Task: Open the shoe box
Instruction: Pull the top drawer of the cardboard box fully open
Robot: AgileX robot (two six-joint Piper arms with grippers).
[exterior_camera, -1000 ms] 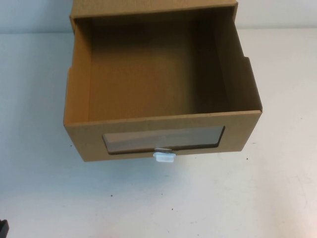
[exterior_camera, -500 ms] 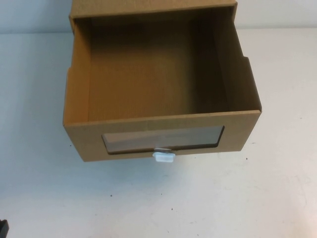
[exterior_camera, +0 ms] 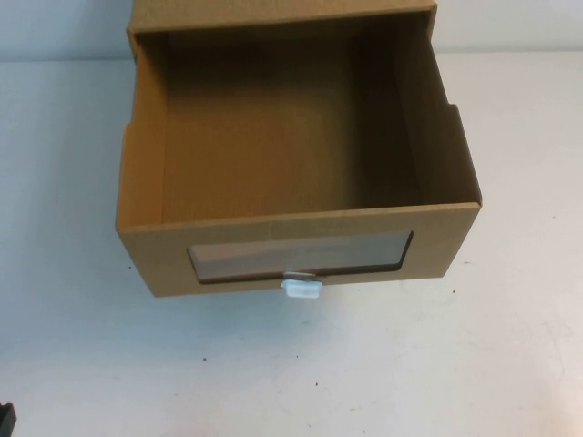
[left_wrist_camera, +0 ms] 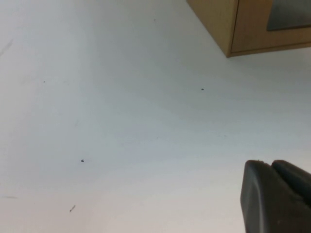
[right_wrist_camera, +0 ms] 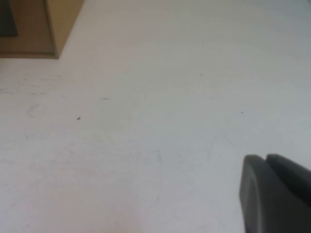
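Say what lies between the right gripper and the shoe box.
Right wrist view: only bare table between shut right gripper and shoe box. Left gripper hangs over table.

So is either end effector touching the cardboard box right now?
Apart. The wrist views show the left end effector and right end effector each over bare table, well clear of the box.

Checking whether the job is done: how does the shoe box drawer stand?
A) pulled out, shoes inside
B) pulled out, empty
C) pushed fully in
B: the shoe box drawer is slid out, its bare cardboard floor showing; left gripper and right gripper, both shut, hang above the table, clear of it.
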